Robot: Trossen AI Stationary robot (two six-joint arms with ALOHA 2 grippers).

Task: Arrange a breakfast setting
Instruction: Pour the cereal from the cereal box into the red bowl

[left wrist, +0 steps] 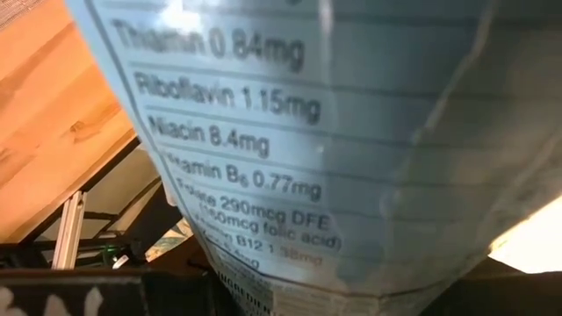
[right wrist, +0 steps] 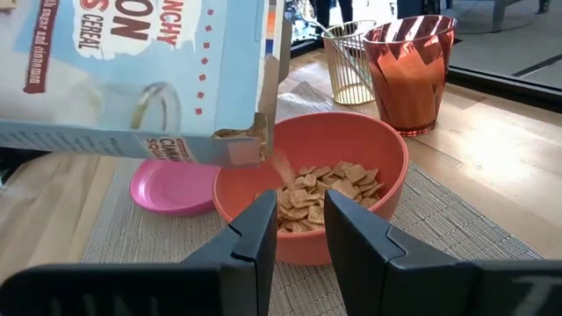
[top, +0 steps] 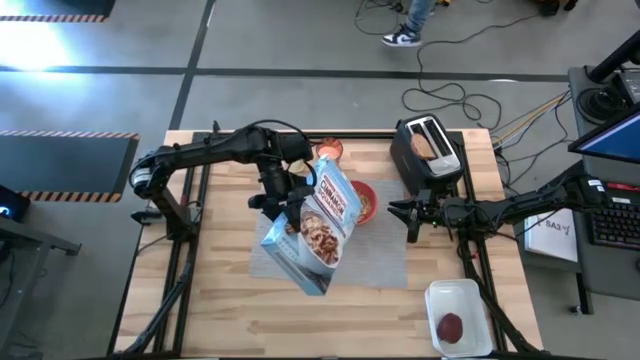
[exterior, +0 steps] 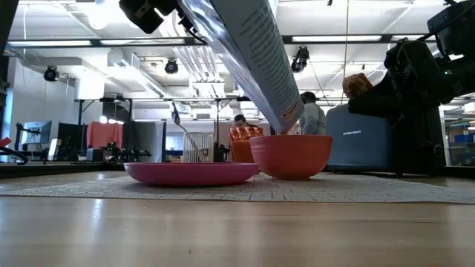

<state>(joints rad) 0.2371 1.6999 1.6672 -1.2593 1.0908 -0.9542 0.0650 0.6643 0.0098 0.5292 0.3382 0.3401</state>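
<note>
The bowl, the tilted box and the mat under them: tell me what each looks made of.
Bowl: likely plastic or melamine, a smooth matte red with a soft sheen.
Box: printed cardboard, with a brown raw edge at the open flap and glossy print.
Mat: woven fibre or vinyl, grey, with a visible weave texture.

A tilted cereal box (exterior: 249, 59) points its mouth into the red bowl (exterior: 291, 156), the pink plate (exterior: 191, 173) touching beside it, the toaster (exterior: 361, 141) behind.

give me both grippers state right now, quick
left gripper: closed on the cereal box, tipped over the red bowl
right gripper: open, holding nothing
</note>
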